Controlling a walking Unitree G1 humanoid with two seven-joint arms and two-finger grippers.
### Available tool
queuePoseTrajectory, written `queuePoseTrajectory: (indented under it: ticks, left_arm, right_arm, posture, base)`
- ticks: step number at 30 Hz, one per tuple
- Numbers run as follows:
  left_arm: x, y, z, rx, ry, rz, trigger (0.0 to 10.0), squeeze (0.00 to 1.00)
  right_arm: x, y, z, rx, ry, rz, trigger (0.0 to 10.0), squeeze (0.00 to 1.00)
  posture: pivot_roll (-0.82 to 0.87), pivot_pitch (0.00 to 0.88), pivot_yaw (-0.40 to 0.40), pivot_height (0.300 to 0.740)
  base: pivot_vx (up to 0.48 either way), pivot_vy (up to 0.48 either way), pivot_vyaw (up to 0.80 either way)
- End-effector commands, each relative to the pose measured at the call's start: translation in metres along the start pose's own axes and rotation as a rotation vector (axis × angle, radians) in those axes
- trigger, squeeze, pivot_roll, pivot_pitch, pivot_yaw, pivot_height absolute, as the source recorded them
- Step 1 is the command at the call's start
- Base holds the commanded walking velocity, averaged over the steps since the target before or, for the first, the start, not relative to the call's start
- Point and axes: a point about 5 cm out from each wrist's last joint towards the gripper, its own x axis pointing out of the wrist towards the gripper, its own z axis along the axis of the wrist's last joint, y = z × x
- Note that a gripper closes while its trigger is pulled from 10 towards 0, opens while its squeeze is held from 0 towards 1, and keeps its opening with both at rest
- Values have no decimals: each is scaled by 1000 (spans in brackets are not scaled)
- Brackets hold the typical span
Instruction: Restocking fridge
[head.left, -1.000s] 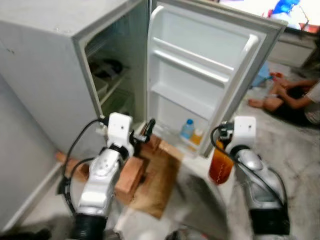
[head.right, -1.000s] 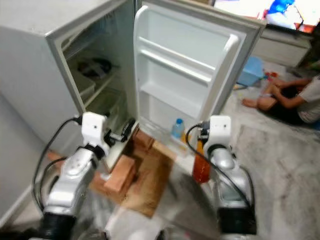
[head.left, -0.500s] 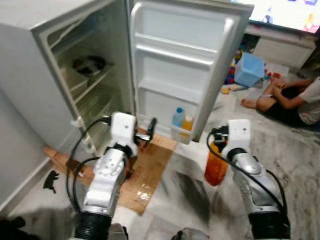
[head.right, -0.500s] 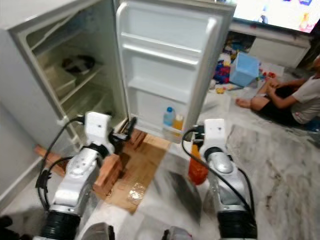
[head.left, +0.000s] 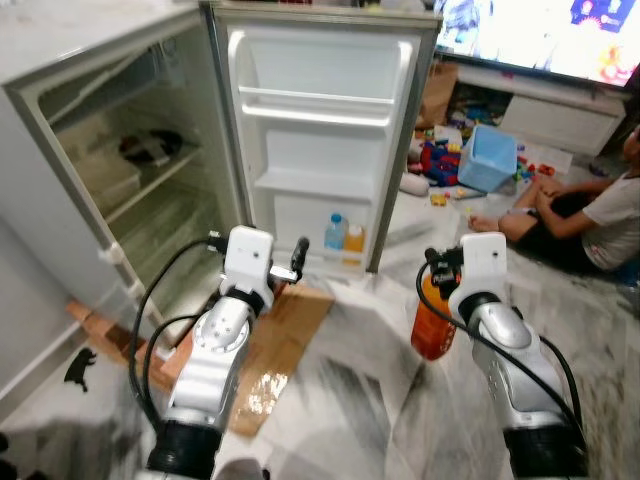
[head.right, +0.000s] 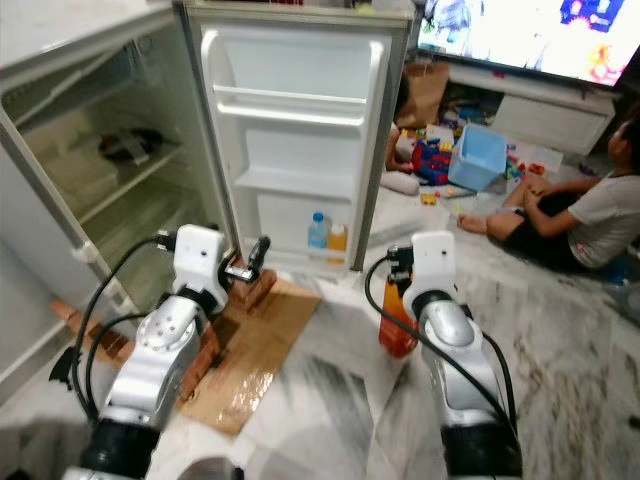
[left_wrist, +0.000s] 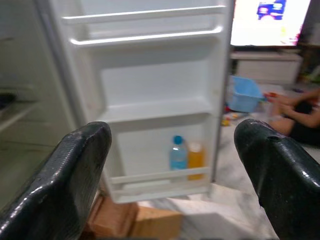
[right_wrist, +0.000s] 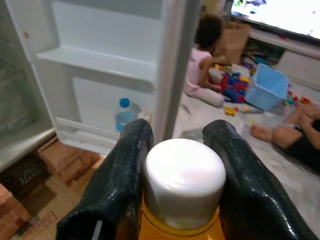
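The small white fridge (head.left: 90, 120) stands open, its door (head.left: 320, 130) swung wide toward me. On the door's bottom shelf stand a clear bottle with a blue cap (head.left: 335, 232) and an orange bottle (head.left: 354, 239). My right gripper (right_wrist: 172, 145) is shut on an orange juice bottle with a white cap (head.left: 433, 320), held upright above the floor, right of the door. My left gripper (head.left: 298, 252) is open and holds nothing, low in front of the door; its fingers (left_wrist: 80, 165) frame the door shelves in the left wrist view.
Bricks (head.left: 95, 330) prop the fridge and a cardboard sheet (head.left: 275, 340) lies on the marble floor before it. A dark item (head.left: 150, 147) rests on an inner shelf. People sit on the floor (head.left: 580, 215) at the right among toys and a blue bin (head.left: 487, 158). A TV (head.left: 540, 35) glows behind.
The whole picture has shifted: the camera has turned right, so the fridge sits further left and the door looks squarer. Both arms have swung round with the camera; the juice bottle stays gripped.
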Motion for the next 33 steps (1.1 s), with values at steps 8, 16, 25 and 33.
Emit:
queuePoseTrajectory:
  ticks: [8, 16, 25, 33]
  left_arm:
    - [4, 8, 0, 22, 6, 61, 10000, 0]
    - [4, 13, -3, 36, 16, 102, 10000, 0]
    - [5, 19, -5, 64, 30, 171, 10000, 0]
    - [5, 24, -8, 69, 49, 223, 10000, 0]
  right_arm:
    - [5, 13, 17, 2, -85, 70, 10000, 0]
    - [5, 15, 17, -13, -98, 89, 10000, 0]
    - [4, 17, 18, -7, -109, 101, 10000, 0]
    - [4, 18, 20, -27, -127, 117, 10000, 0]
  posture:
    - [31, 0, -52, 740]
    - [31, 0, -54, 740]
    - [28, 0, -56, 740]
    - [27, 0, -55, 740]
  base:
    - [480, 0, 0]
    - [480, 0, 0]
    - [480, 0, 0]
    - [480, 0, 0]
